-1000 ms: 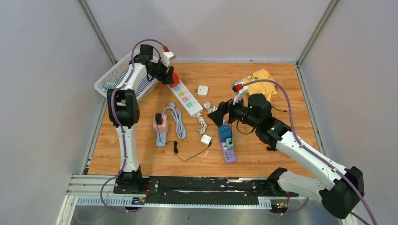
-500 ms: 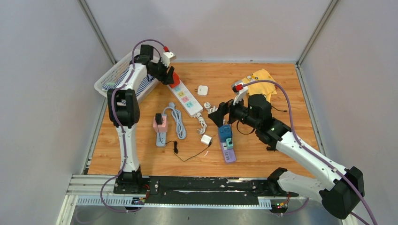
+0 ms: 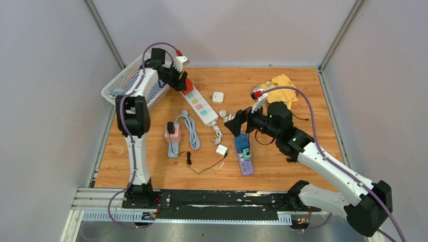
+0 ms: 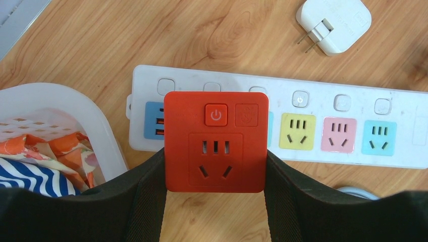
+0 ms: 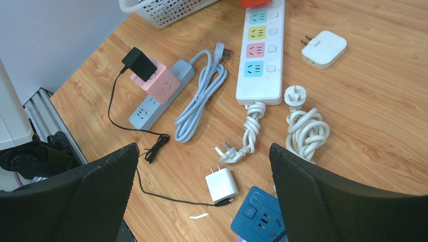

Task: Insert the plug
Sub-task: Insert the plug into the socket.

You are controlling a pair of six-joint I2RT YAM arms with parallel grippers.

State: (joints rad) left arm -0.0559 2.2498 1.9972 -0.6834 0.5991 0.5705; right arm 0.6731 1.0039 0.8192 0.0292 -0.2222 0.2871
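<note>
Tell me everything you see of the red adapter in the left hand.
The red adapter is a square block of glossy plastic with rounded corners. Its face shows a power button, a second button beside it and one empty socket. The left hand grips its sides between black fingers. It sits over the white power strip near the blue end; whether it is plugged in is unclear.

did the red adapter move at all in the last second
No. The red adapter stays over the same far end of the white power strip.
</note>
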